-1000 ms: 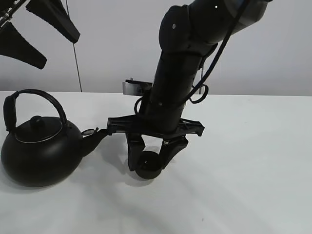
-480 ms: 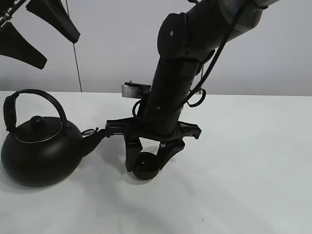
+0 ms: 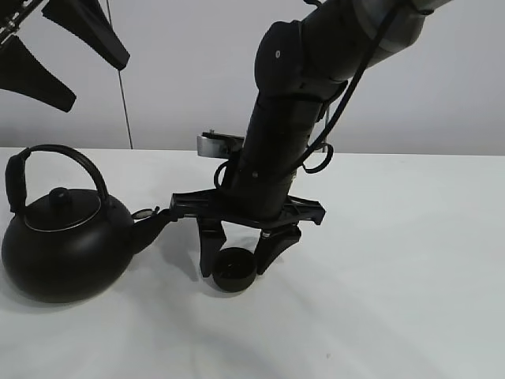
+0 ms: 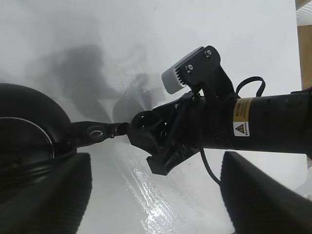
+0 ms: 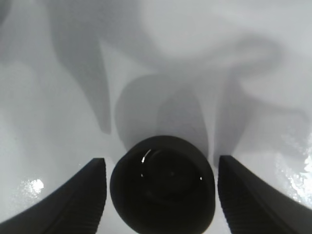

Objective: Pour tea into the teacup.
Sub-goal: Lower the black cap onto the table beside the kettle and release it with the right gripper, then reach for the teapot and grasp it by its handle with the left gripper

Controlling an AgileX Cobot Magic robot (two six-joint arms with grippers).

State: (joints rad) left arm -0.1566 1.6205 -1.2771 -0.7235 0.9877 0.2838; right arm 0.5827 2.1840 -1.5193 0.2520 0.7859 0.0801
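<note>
Your right arm has just let go of the teacup: jaws that a moment ago pinched the small black cup now stand slightly spread around it, and the wrist view shows a thin sliver of white between each ribbed finger and the cup's wall. The teacup sits upright on the worktop, its mouth open and apparently dry, between the two fingers and just beside the tip of the spout of the black kettle, which rests on its base to the left. Your left jaws hang high above the kettle, spread as wide as they go and holding nothing. The placing of the cup looks finished and no tea has been poured. What remains, by this reading, is to lift the right arm straight up so that neither finger clips the light cup, then bring the left jaws down on the arched handle. With the spout already so near the cup, a modest tilt should reach it.
</note>
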